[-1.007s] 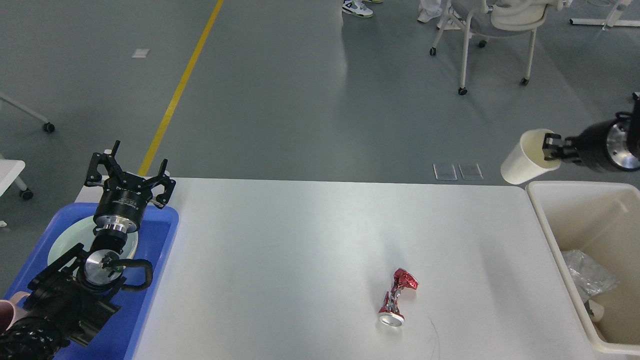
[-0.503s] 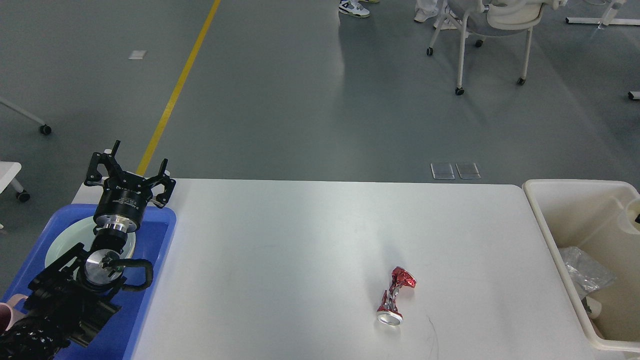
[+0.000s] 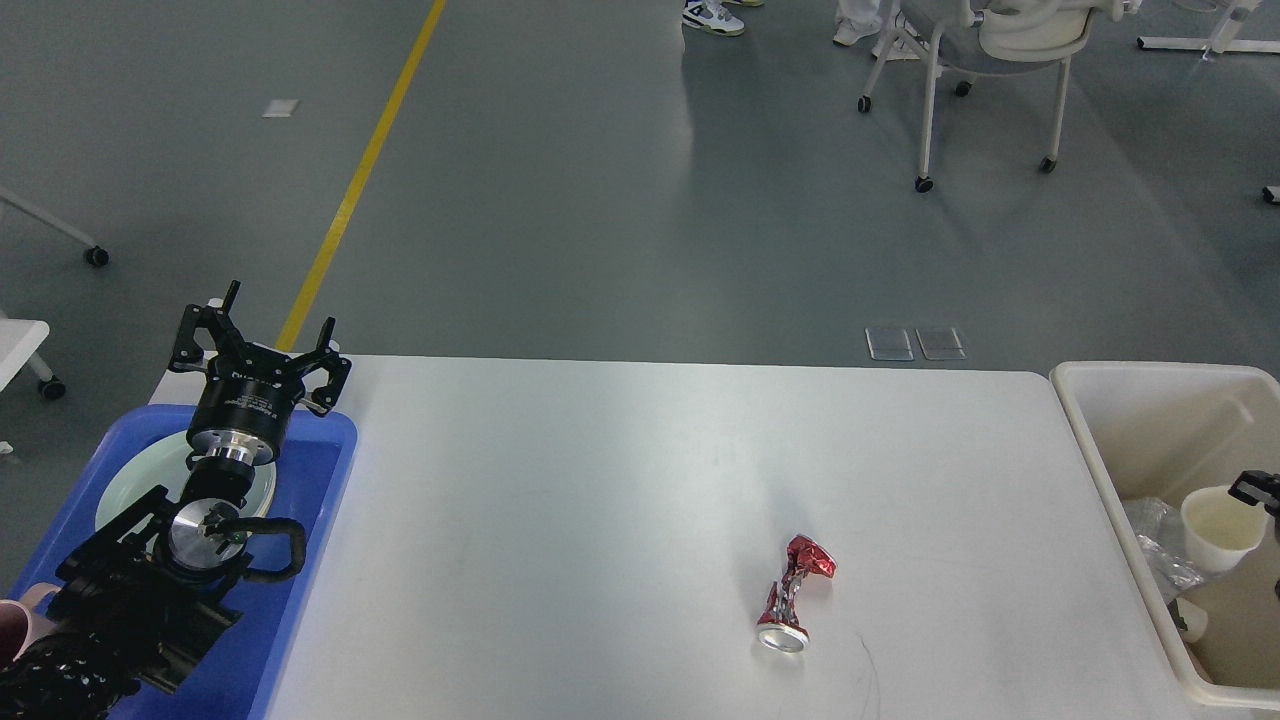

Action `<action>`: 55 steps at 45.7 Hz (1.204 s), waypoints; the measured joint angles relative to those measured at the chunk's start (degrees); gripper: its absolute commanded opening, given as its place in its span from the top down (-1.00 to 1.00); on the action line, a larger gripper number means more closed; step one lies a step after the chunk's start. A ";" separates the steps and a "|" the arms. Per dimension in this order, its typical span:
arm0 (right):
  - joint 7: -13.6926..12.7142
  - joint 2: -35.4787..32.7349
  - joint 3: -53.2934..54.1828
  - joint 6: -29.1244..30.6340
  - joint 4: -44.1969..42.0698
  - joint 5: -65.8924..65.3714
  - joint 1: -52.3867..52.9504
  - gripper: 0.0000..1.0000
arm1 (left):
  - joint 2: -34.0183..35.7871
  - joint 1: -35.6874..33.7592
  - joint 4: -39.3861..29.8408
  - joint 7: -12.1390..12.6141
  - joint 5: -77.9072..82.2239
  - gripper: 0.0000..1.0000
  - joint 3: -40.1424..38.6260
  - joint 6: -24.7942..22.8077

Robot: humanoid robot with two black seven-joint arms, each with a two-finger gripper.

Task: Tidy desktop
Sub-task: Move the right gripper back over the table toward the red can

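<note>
Glossy white desktop [image 3: 600, 520] fills centre frame | crumpled red can [image 3: 793, 594] lower right of centre | left gripper [image 3: 258, 345] fingers spread over blue tray [image 3: 320, 480] | right gripper [image 3: 1262, 492] at right edge by paper cup [image 3: 1218, 516] in cream bin [image 3: 1100, 440], fingers perhaps apart, cannot tell

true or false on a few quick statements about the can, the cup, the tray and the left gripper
1. The crushed red can lies on the desktop. True.
2. The paper cup stands on the desktop. False: it is in the cream bin.
3. The left gripper holds the can. False: it is open and empty, above the blue tray.
4. A pale plate lies in the blue tray. True.
</note>
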 measured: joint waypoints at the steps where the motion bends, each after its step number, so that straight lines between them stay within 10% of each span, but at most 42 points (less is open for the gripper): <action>1: 0.00 0.02 -0.02 0.00 -0.02 0.00 0.12 -1.00 | 0.00 0.00 0.00 0.00 0.00 -0.96 0.00 0.00; 20: -0.08 4.44 -0.43 1.42 0.13 -0.36 18.00 -1.00 | 0.00 0.00 0.00 0.00 0.04 -0.96 0.00 0.00; 29: 0.05 4.08 -0.56 14.94 8.51 -0.90 35.00 -1.00 | 0.00 0.00 -0.06 0.06 0.05 -0.96 0.00 0.00; 46: 0.53 0.38 0.73 22.17 67.65 -1.44 65.04 -1.00 | 0.00 0.00 -0.08 0.10 0.01 -0.96 0.00 -0.08; 55: 0.58 -1.03 0.99 21.69 78.28 -1.54 68.89 -1.00 | 0.00 0.00 -0.05 0.09 0.05 -0.96 0.00 -0.07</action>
